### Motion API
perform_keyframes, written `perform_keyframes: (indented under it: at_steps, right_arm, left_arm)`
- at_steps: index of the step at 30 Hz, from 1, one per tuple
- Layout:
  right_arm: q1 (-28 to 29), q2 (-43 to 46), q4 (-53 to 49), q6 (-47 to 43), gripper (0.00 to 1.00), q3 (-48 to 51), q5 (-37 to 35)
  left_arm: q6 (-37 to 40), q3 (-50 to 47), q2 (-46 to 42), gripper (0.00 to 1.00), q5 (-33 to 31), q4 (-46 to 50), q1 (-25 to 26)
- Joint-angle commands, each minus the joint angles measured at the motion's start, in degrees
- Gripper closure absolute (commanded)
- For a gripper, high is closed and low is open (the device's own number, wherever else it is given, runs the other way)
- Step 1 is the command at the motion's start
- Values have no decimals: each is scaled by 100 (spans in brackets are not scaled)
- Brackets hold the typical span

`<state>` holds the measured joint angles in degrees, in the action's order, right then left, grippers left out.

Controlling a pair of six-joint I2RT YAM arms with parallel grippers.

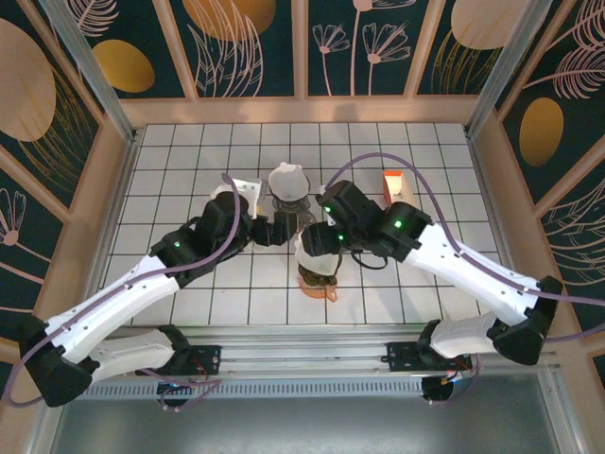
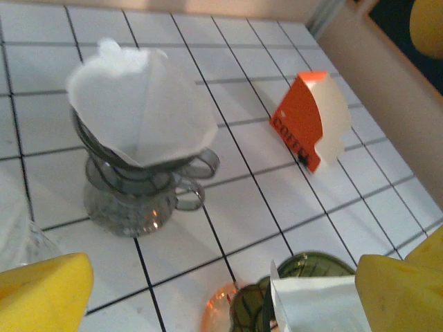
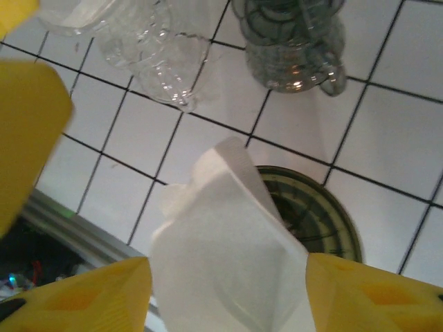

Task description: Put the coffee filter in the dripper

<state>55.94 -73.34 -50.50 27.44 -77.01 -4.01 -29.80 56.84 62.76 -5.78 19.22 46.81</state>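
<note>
The coffee filter (image 3: 228,263) stands folded and white over the near-left part of the green dripper (image 3: 325,214). Its upper edge is raised above the rim. How deep its tip sits inside, I cannot tell. The dripper rests on an orange base (image 2: 218,311) in the near middle of the table (image 1: 189,151).

The right end effector (image 3: 225,277) is spread, with the filter between its two yellow fingers (image 3: 76,297). Whether they touch the paper's edges is not clear. The left end effector (image 2: 221,277) is spread wide just to the left and pinches nothing.

I judge that the step in hand is the release. The filter is at the dripper, but it does not look settled. The next move calls for a straight lift of the right arm, so the paper is not dragged out, and perhaps a light push to seat it.

Farther away stands a grey dripper (image 2: 131,194) with its own filter (image 2: 138,104). A clear glass vessel (image 3: 152,41) is just beside it, and an orange box (image 2: 304,124) lies to the right.

The table is white with a black grid. Dark panels with leaf drawings (image 1: 246,38) in wooden frames close it in.
</note>
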Motion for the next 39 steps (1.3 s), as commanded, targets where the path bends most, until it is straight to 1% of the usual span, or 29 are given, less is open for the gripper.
perform_keyframes:
  at_steps: [1, 4, 7, 9, 11, 15, 19, 32, 39]
  right_arm:
    - [-167, 481, 262, 74, 33, 399, -403]
    - [-517, 779, 653, 53, 29, 929, -7]
    - [-683, 933, 1040, 24, 28, 1399, 283]
    - [-721, 1001, 1242, 23, 28, 1657, 287]
    - [-775, 1056, 1396, 50, 28, 1862, 491]
    - [-872, 1157, 1567, 79, 29, 2111, 537]
    - [-928, 1159, 1759, 90, 30, 2312, 566]
    - [-945, 1094, 2248, 244, 32, 2872, 660]
    - [-954, 1023, 2362, 262, 32, 3021, 713]
  left_arm:
    - [-34, -261, 108, 1, 634, 2, -14]
    - [-41, -320, 311, 1, 1130, -85, -15]
    - [-21, -271, 544, 1, 1341, 61, -10]
    - [-8, -253, 613, 1, 1379, 164, -6]
    - [-4, -239, 647, 1, 1400, 254, -7]
    - [-22, -250, 668, 3, 1409, 337, -6]
    - [-76, -384, 772, 6, 1402, 261, -5]
    - [-131, -550, 895, 6, 1449, -5, -5]
    - [-131, -636, 956, 6, 1457, -66, -5]
